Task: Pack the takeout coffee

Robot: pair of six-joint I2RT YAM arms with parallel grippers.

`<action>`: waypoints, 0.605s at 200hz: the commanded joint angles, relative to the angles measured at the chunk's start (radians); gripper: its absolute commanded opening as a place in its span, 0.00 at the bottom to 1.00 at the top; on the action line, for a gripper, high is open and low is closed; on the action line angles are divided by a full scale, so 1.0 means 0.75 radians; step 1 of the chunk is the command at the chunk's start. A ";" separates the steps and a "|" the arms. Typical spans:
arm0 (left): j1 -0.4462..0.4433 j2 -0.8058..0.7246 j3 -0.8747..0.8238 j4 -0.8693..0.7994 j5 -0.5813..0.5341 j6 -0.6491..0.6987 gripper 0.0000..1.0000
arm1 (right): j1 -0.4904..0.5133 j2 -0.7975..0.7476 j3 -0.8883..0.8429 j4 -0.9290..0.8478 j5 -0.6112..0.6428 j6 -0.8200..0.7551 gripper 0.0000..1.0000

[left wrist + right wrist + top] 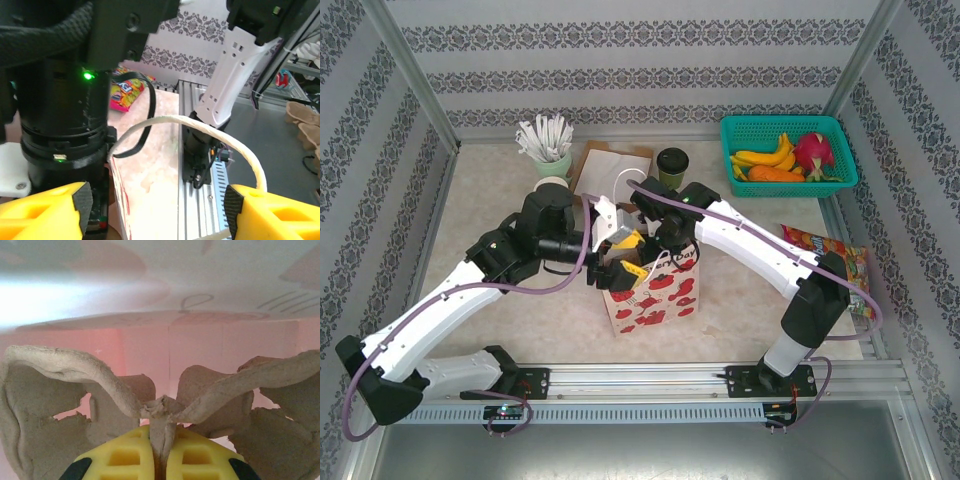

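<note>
Inside the paper bag (150, 350), the right pincer (160, 436) is seen pressed together on the middle ridge of a grey pulp cup tray (60, 375). The tray's cells are spread to either side and cut off at the lower edge, so what sits in them cannot be made out. At the bag's near-left rim, the left pincer (157, 212) is spread wide, and the white cord handle (200, 125) is arched between its yellow fingers (45, 210) without being pinched. From above, both pincers are found at the bag's mouth, the right one partly hidden by it. The coffee cup (672, 165), olive-green with a black lid, is set upright on the table (750, 310) beyond the bag, apart from both pincers, just behind the right arm's wrist.
</note>
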 commanded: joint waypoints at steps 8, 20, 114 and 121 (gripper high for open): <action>-0.015 -0.103 -0.036 0.007 0.000 0.066 0.80 | -0.011 0.003 0.031 -0.020 -0.003 0.041 0.00; -0.015 -0.139 -0.054 -0.011 -0.026 0.084 0.81 | -0.010 0.000 0.030 -0.017 0.004 0.042 0.00; -0.023 -0.011 0.017 0.038 -0.046 0.085 0.63 | 0.004 -0.014 -0.001 0.029 0.010 0.073 0.00; -0.032 0.008 0.040 0.013 -0.013 0.110 0.40 | 0.002 -0.018 -0.005 0.030 0.010 0.083 0.00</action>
